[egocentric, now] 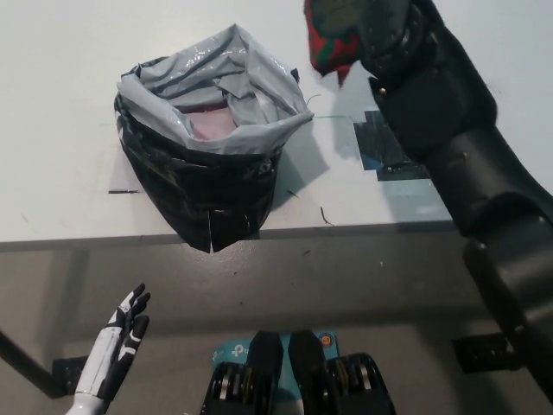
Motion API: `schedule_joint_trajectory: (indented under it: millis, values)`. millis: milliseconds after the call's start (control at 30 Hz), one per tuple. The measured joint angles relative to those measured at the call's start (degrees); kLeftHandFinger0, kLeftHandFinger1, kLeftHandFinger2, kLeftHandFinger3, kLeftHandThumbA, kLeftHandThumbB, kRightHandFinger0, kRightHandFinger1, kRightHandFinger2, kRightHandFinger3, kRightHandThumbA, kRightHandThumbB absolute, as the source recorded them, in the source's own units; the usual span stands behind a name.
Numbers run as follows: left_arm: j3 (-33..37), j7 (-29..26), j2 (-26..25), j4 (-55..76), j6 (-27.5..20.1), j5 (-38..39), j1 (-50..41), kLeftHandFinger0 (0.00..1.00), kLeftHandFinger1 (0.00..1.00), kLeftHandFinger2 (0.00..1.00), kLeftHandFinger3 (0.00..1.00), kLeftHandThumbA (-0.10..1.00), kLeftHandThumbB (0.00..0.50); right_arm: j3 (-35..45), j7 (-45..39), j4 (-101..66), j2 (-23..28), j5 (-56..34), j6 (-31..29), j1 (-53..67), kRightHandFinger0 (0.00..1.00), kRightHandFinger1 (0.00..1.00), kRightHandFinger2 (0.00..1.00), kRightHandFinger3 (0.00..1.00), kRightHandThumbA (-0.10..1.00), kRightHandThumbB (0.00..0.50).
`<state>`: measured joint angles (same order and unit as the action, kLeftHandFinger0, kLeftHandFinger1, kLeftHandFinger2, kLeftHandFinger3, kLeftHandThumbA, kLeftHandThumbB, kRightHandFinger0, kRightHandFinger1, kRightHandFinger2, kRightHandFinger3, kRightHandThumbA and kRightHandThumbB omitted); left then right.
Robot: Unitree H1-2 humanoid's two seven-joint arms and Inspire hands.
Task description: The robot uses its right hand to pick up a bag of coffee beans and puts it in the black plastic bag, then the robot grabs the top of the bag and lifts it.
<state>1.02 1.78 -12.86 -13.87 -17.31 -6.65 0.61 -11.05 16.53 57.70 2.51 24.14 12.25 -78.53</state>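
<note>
White tabletop (60, 130), black plastic bag (207, 147) gaping near its edge. Right hand (384, 35), clamped on the coffee bag (333, 39), holds it aloft just right of the mouth; next it needs carrying over and lowering inside. Left hand (121, 333) hangs low, fingers apart.

Coffee bean bag (333, 39) cut off at the 12 o'clock edge, right hand (389, 35) blurred, grip unclear, bag contents indistinct.
</note>
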Motion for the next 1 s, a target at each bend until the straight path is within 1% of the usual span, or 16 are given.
schedule_joint_trajectory:
  millis: [33,67,100,133,233,300,367,500,567,633,667,700,833,967,1000]
  values:
    - [0.00,0.00,0.00,0.00,0.00,0.00,0.00,1.00,1.00,1.00,1.00,0.98,0.308,0.00,0.00,0.00,0.00,0.00,0.00,0.00,0.00,0.24,0.67,0.73,-0.10,0.226]
    - [0.21,0.01,0.00,0.01,0.00,-0.11,0.01,1.00,1.00,1.00,1.00,0.97,0.308,-0.09,0.02,3.11,-0.93,-0.06,-0.53,-1.33,0.00,0.23,0.66,0.73,-0.10,0.216]
    - [0.28,0.01,0.00,0.01,0.00,-0.15,0.01,1.00,1.00,1.00,1.00,0.97,0.308,-0.12,0.04,3.89,-1.19,-0.06,-0.71,-1.62,0.00,0.23,0.66,0.73,-0.10,0.220]
    - [0.41,0.04,-0.01,0.00,0.00,-0.21,0.00,1.00,1.00,1.00,1.00,0.96,0.319,-0.18,0.12,5.86,-1.88,-0.09,-1.16,-2.36,0.00,0.23,0.68,0.77,-0.10,0.204]
    - [0.83,0.33,0.00,0.02,-0.01,-0.28,0.04,1.00,1.00,1.00,1.00,0.96,0.324,-0.34,0.63,11.04,-3.70,-0.20,-2.97,-4.32,0.00,0.25,0.70,0.83,-0.10,0.195]
    - [1.05,0.40,0.00,0.03,-0.01,-0.31,0.04,1.00,1.00,1.00,1.00,0.97,0.317,-0.53,0.99,13.14,-4.59,-0.21,-4.22,-5.17,0.00,0.23,0.68,0.80,-0.10,0.188]
    - [1.27,0.41,-0.01,0.30,-0.02,-0.47,0.01,1.00,1.00,1.00,1.00,0.98,0.312,-0.87,1.72,15.92,-5.90,-0.23,-6.00,-6.26,0.00,0.20,0.65,0.77,-0.10,0.190]
    - [1.71,0.41,0.00,0.69,-0.05,-1.08,-0.01,1.00,1.00,1.00,1.00,0.99,0.309,-1.47,2.59,19.18,-7.94,-0.24,-8.76,-7.19,0.00,0.16,0.63,0.73,-0.10,0.191]
    - [2.01,0.42,-0.01,1.01,-0.05,-1.32,-0.02,1.00,1.00,1.00,1.00,0.99,0.302,-1.81,3.07,20.28,-8.59,-0.24,-9.69,-7.22,0.00,0.15,0.63,0.72,-0.10,0.170]
    - [2.35,0.43,-0.01,1.46,-0.05,-1.62,-0.01,1.00,1.00,1.00,1.00,0.99,0.297,-2.12,3.39,21.06,-9.04,-0.24,-10.21,-7.19,0.00,0.16,0.67,0.75,-0.10,0.167]
    - [2.64,0.44,-0.01,1.75,-0.03,-1.82,-0.01,1.00,1.00,1.00,1.00,0.99,0.294,-2.27,3.61,21.61,-9.25,-0.24,-10.71,-7.20,0.00,0.15,0.66,0.73,-0.10,0.168]
    - [2.78,0.44,-0.01,1.90,-0.01,-1.93,-0.01,1.00,1.00,1.00,1.00,0.99,0.293,-2.36,3.79,21.83,-9.34,-0.24,-10.99,-7.20,0.00,0.13,0.63,0.71,-0.10,0.162]
    - [3.81,0.66,0.00,3.43,0.36,-2.53,-0.02,1.00,1.00,1.00,1.00,0.98,0.294,-3.03,4.81,22.47,-9.67,-0.23,-12.04,-7.21,0.00,0.10,0.61,0.71,-0.10,0.150]
    - [4.49,0.89,0.01,4.37,0.54,-3.21,-0.02,1.00,1.00,1.00,1.00,0.98,0.293,-3.48,5.68,22.58,-9.81,-0.23,-12.65,-7.28,0.00,0.13,0.68,0.76,-0.10,0.141]
    - [4.61,0.91,0.01,4.62,0.56,-3.42,-0.02,1.00,1.00,1.00,1.00,0.98,0.289,-3.68,5.89,22.61,-9.85,-0.22,-12.83,-7.27,0.00,0.13,0.67,0.75,-0.10,0.146]
